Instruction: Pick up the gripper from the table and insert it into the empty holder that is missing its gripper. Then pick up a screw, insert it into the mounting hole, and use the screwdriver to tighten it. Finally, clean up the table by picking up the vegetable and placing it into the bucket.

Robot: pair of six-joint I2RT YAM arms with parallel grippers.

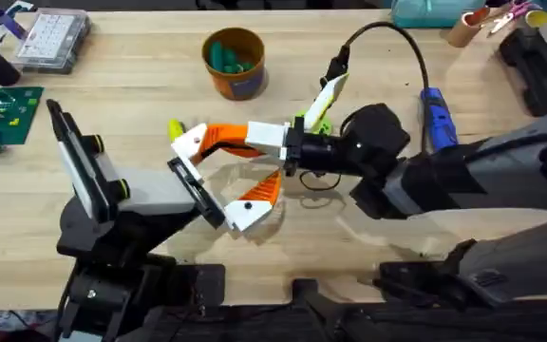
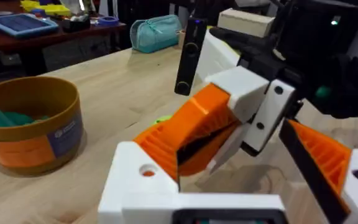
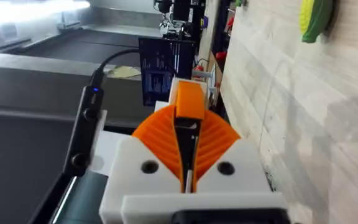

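In the overhead view the left arm rises from its base at 7 o'clock and lies low across the table, its forearm pointing toward the centre. The left gripper [image 1: 221, 173] is spread wide and grips nothing: on one side sits the small white plastic holder with an orange dot [image 1: 190, 142], on the other a short orange ribbed finger on a white base [image 1: 257, 198]. The small yellow-green oval vegetable [image 1: 174, 127] lies on the wood just beside the holder, at its 10 o'clock. Toward 12 o'clock stands the round orange-brown bucket [image 1: 245, 81], with teal-green pieces inside. The right gripper's own long orange ribbed plastic finger [image 1: 226, 136] is held level above the table, its far end at the holder. The right gripper [image 1: 259, 139] is closed on nothing, its orange pads pressed together in the right wrist view. The right arm stretches in from 4 o'clock, wrist turned sideways. The screwdriver with a thick bright-blue handle [image 1: 436, 119] lies at 2 o'clock, behind that arm.
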